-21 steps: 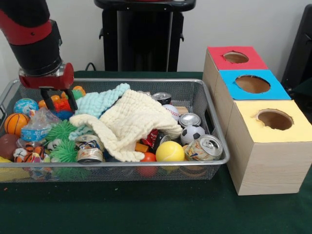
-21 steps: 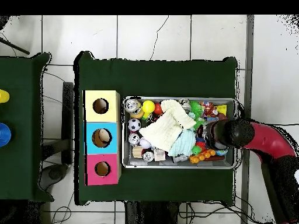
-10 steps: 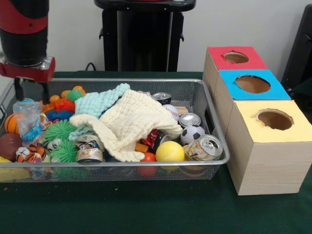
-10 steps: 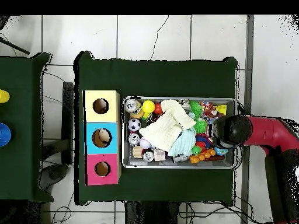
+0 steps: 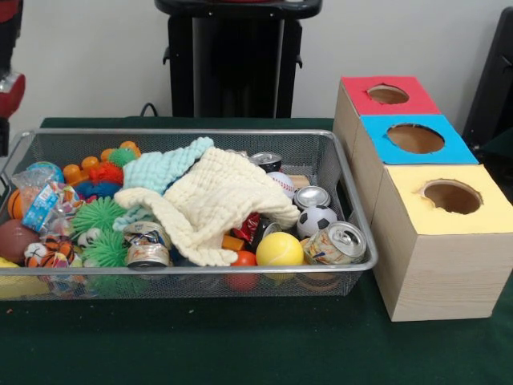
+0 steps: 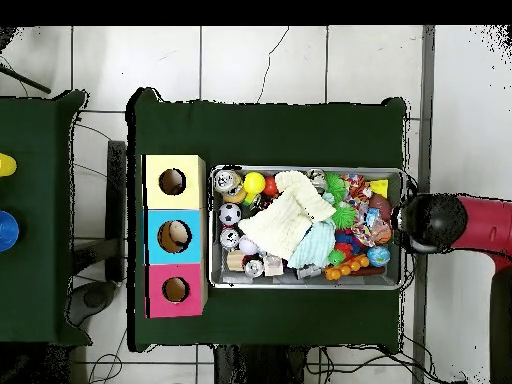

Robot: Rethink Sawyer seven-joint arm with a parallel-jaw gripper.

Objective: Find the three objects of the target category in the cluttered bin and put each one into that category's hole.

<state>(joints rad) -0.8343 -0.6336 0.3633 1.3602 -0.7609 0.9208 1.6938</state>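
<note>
— Moved since a second ago? Swung clear of the wire basket (image 5: 192, 135), out past its end; red arm (image 6: 470, 222) now off the table edge in the overhead view.
— And the gripper (image 5: 6, 96)? Barely visible at the front view's left edge; cannot tell whether fingers apart or together.
— Plastic packet (image 5: 44, 202)? Lying at the basket's end among the balls, beside the basketball (image 5: 18, 204).
— Boxes? Red (image 5: 388, 95), blue (image 5: 414, 138), yellow (image 5: 452, 197) in a row beside the basket. Cream cloth (image 5: 216, 200) heaped mid-basket, yellow ball (image 5: 279, 250) and can (image 5: 337, 243) near the front wall.

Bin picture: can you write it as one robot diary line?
gripper: outside bin's end | wire bin: cluttered | cream cloth: on top | boxes' holes: unfilled
</note>
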